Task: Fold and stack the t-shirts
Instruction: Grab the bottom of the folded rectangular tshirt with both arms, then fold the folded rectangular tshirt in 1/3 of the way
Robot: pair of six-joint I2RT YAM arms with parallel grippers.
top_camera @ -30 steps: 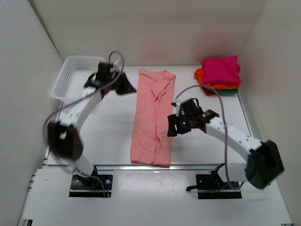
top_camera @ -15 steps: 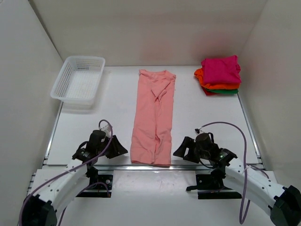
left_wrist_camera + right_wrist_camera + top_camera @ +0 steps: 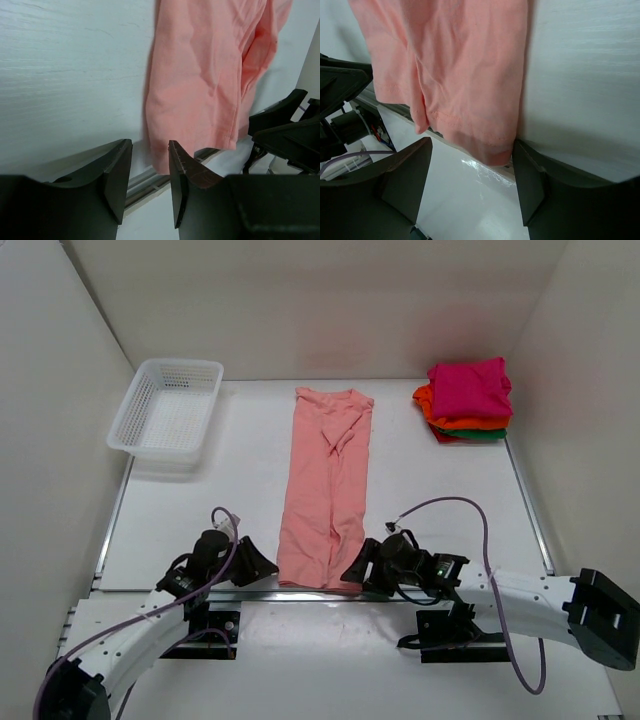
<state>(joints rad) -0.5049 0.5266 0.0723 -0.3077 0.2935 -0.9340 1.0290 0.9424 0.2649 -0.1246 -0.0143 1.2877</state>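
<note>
The left gripper and right gripper, jaws open and empty, bracket the hem corners of the pink shirt lying lengthwise on the table, apparently ready to pinch them and fold the hem toward the collar.

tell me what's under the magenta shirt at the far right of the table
Directly beneath the magenta shirt an orange shirt sticks out, and below that slivers of a green shirt and a red shirt. The rest of all three is covered.
</note>
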